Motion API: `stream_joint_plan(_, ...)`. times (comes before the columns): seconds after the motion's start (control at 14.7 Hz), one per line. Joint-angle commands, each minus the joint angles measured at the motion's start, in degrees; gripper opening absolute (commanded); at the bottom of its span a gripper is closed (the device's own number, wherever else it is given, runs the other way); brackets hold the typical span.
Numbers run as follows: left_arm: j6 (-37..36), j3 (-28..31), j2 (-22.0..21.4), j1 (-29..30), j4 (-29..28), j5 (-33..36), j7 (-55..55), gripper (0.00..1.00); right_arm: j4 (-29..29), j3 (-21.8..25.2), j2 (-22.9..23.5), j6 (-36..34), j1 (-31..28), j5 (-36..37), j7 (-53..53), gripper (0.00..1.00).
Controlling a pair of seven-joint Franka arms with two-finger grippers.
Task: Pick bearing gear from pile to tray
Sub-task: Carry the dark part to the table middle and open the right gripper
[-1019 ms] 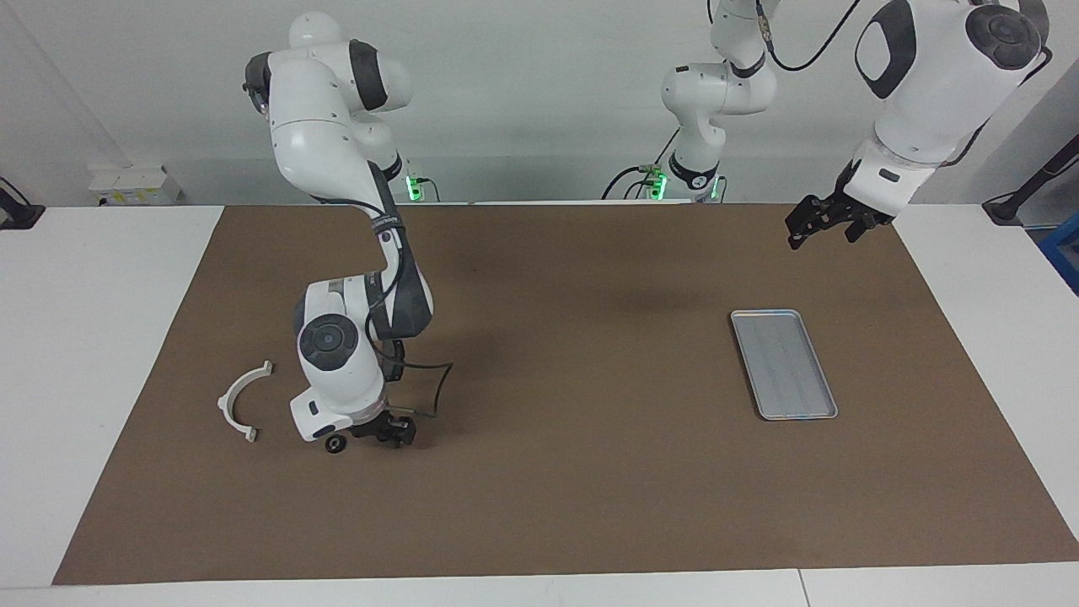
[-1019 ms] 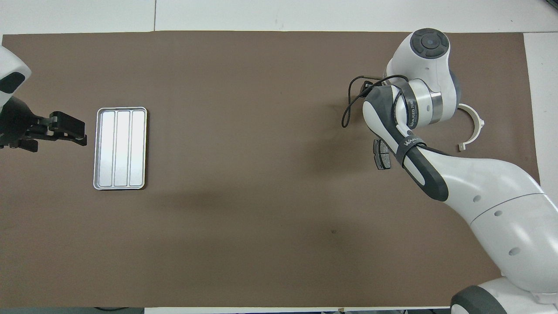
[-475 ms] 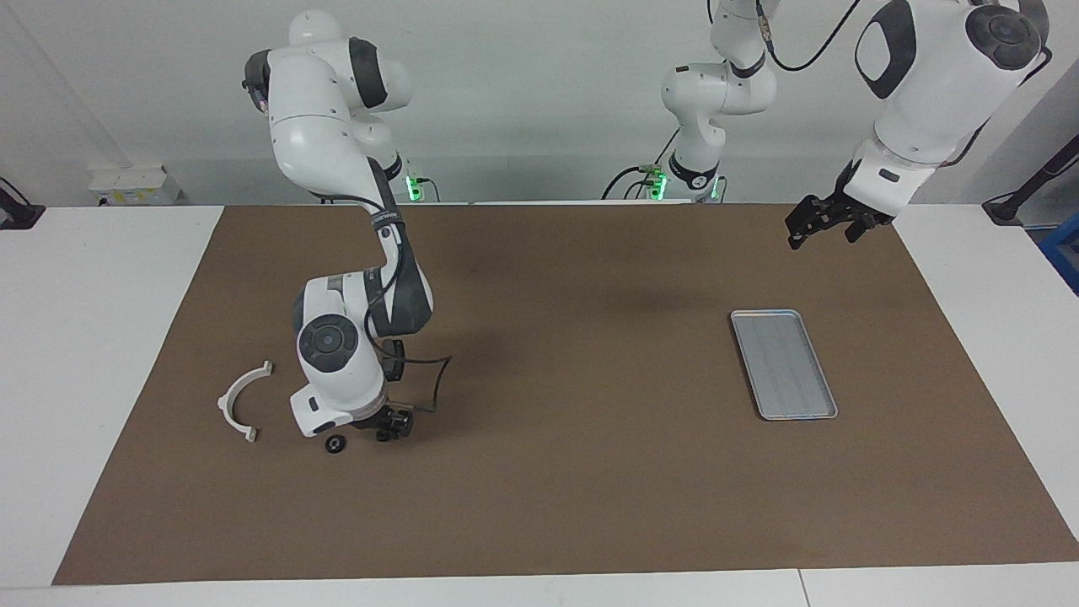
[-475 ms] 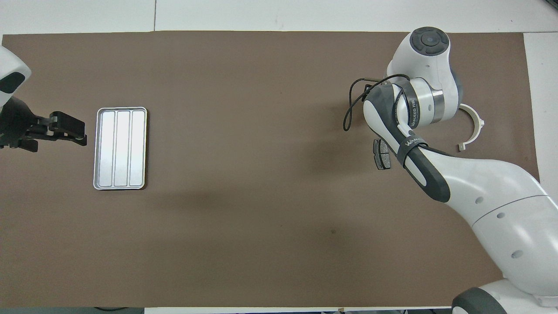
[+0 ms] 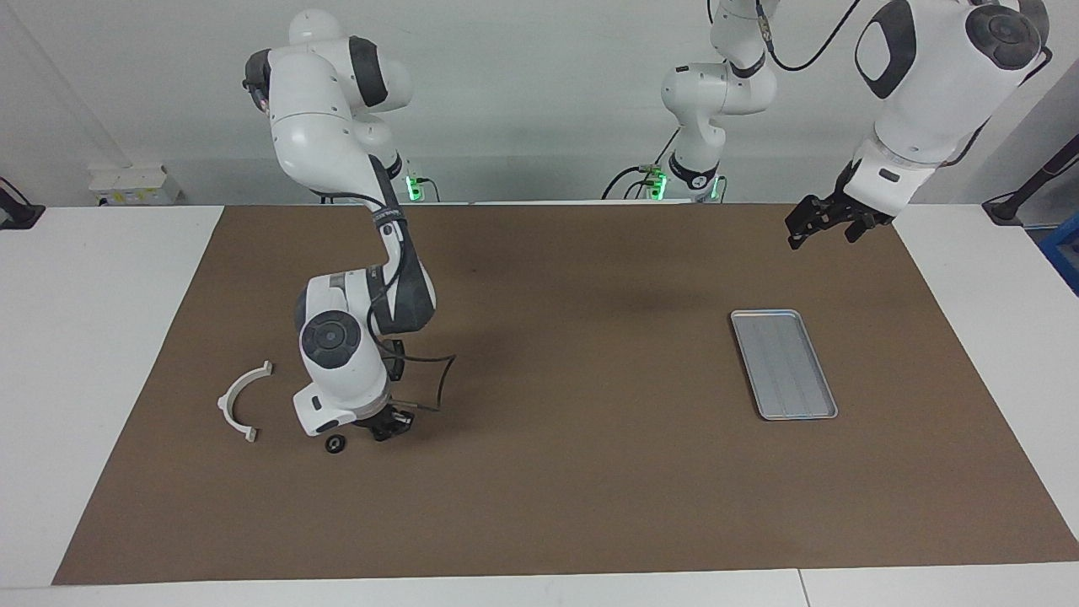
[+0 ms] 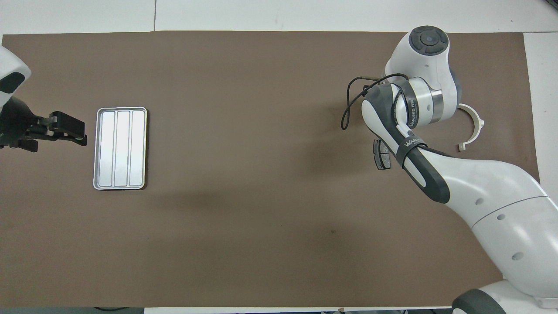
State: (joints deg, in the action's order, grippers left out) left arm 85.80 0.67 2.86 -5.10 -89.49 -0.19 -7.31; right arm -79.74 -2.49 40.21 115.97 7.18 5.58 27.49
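We have our right gripper (image 5: pixel 389 426) low over the pile (image 5: pixel 335 444) at the right arm's end of the table (image 5: pixel 590 489); its jaws we cannot read. Our left gripper (image 5: pixel 811 226) is waiting near the tray (image 5: pixel 783 363), jaws unreadable.

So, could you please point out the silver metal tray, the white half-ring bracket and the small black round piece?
Silver rectangular metal tray (image 6: pixel 99 148): overhead view, its rim.
White curved half-ring bracket (image 5: pixel 229 401): facing view, mid-arc.
Small black round piece (image 5: pixel 335 444): facing view, centre.
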Motion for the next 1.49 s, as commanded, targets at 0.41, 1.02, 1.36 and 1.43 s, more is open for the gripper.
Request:
stream_joint_plan(0.41, -0.19, 0.39, -1.63, -0.52, -1.74, 0.37, 0.10, 1.00, 6.84, -0.76, -6.62, -19.24, 4.57, 1.01, -0.42, 0.00)
stream_joint_plan(1.02, -0.19, 0.30, -1.63, -0.52, -1.74, 0.37, 0.10, 1.00, 17.26, -0.76, -6.90, -20.90, 23.74, -9.62, 42.78, 0.00)
stream_joint_plan(1.36, -0.19, 0.30, -1.63, -0.52, -1.65, 0.37, 0.10, 1.00, 14.00, -0.67, 2.41, -6.93, 30.70, -6.64, 55.99, 0.00)
stream_joint_plan(1.43, -0.19, 0.30, -1.63, -0.52, -1.74, 0.37, 0.10, 1.00, 12.60, -0.76, 2.86, -4.98, 30.62, -6.64, 56.09, 0.00)
